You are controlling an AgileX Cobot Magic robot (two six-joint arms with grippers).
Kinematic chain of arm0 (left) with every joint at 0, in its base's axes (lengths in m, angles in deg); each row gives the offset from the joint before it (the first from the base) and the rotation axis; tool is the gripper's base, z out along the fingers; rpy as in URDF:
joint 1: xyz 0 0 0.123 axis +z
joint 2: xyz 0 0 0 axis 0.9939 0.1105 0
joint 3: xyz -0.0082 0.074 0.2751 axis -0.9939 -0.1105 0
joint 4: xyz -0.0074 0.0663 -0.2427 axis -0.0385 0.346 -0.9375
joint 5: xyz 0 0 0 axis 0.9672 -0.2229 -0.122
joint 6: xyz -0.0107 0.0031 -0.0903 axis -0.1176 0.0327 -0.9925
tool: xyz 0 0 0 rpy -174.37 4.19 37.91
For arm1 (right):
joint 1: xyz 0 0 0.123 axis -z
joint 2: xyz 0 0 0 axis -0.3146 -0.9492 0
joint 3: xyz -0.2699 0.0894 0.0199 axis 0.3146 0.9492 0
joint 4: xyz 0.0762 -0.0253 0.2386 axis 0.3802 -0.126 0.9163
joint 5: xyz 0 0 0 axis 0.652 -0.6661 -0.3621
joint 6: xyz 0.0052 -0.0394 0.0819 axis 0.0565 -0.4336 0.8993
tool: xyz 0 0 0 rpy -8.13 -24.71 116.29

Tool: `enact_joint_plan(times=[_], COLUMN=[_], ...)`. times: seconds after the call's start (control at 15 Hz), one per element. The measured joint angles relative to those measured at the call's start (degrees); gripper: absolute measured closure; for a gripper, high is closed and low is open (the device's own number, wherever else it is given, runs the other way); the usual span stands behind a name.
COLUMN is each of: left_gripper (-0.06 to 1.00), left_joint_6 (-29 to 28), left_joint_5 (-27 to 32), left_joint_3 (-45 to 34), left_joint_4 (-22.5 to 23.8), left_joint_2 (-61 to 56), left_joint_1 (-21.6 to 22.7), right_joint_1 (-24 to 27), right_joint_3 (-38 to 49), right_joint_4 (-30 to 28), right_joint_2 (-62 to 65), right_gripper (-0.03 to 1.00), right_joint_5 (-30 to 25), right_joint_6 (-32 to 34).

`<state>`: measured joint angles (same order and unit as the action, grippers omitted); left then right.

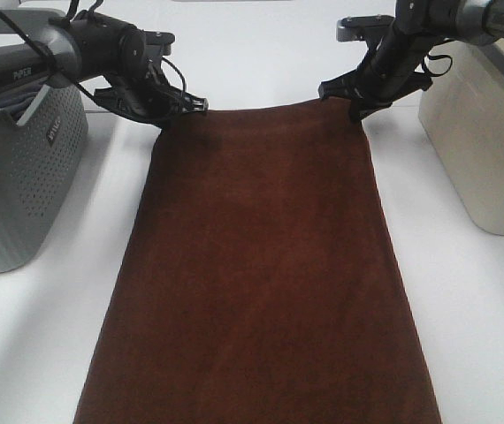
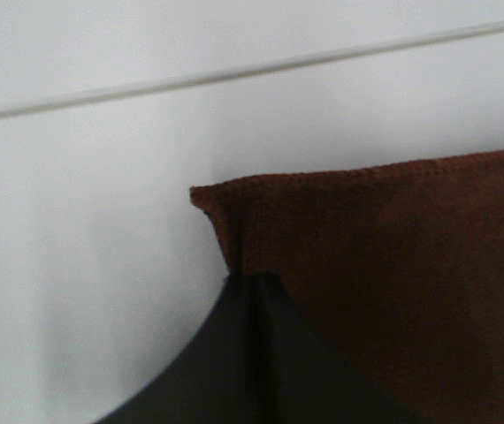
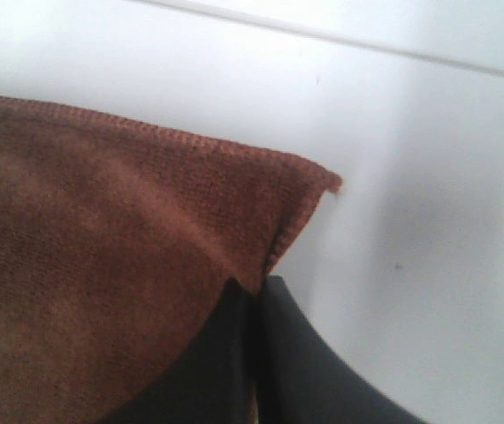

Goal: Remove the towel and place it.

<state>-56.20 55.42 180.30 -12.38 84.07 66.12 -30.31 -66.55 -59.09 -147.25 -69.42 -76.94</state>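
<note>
Lengthwise, the towel (image 1: 265,283) lies on the table (image 1: 473,309) with its far end held up, long axis running near to far, with the left gripper (image 1: 194,107) pinching its far-left corner and the right gripper (image 1: 358,111) pinching its far-right corner.

Towel (image 1: 261,265) was plain dark reddish-brown, hem stitching same colour. Counter (image 1: 464,309) was white. Basket (image 1: 13,177) was grey with a dotted hole pattern. Bin (image 1: 491,150) was plain cream. Left end effector (image 2: 252,305) and right end effector (image 3: 256,305) were black.

Robot lab: white table (image 1: 49,336), grey bin (image 1: 13,177)
</note>
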Motion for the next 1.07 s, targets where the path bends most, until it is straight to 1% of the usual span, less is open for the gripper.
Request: enact_joint_plan(times=[0.07, 0.2, 0.27, 0.33, 0.4, 0.53, 0.87, 1.07], left_gripper=[0.94, 0.94, 0.94, 0.94, 0.94, 0.94, 0.94, 0.94], left_joint_6=[0.00, 0.00, 0.00, 0.00, 0.00, 0.00, 0.00, 0.00], left_joint_5=[-2.29, -8.08, -8.08, -10.66, -14.78, -18.05, -29.22, -32.95], left_joint_3=[0.00, 0.00, 0.00, 0.00, 0.00, 0.00, 0.00, 0.00], left_joint_4=[-0.06, -0.06, -0.06, 0.11, 2.06, 3.72, 4.07, 4.24], left_joint_2=[0.00, 0.00, 0.00, 0.00, 0.00, 0.00, 1.03, 2.64], left_joint_1=[0.00, 0.00, 0.00, 0.00, 0.00, 0.11, 1.60, 1.60], right_joint_1=[0.00, 0.00, 0.00, 0.00, 0.00, 0.00, 0.00, 0.00], right_joint_3=[-0.40, -0.46, -0.46, -0.46, -0.46, -0.46, -0.46, -0.46], right_joint_4=[0.00, -0.29, -0.29, -0.97, -2.12, -3.50, -4.53, -4.81], right_joint_2=[-0.34, -1.26, -1.26, -1.66, -2.18, -2.23, -3.04, -4.93], right_gripper=[0.97, 0.97, 0.97, 0.97, 0.97, 0.97, 0.97, 0.97], right_joint_5=[2.41, 5.56, 5.56, 6.82, 10.20, 14.55, 25.50, 29.74], right_joint_6=[-0.63, -1.38, -1.38, -1.66, -1.66, -1.66, -1.66, -1.72])
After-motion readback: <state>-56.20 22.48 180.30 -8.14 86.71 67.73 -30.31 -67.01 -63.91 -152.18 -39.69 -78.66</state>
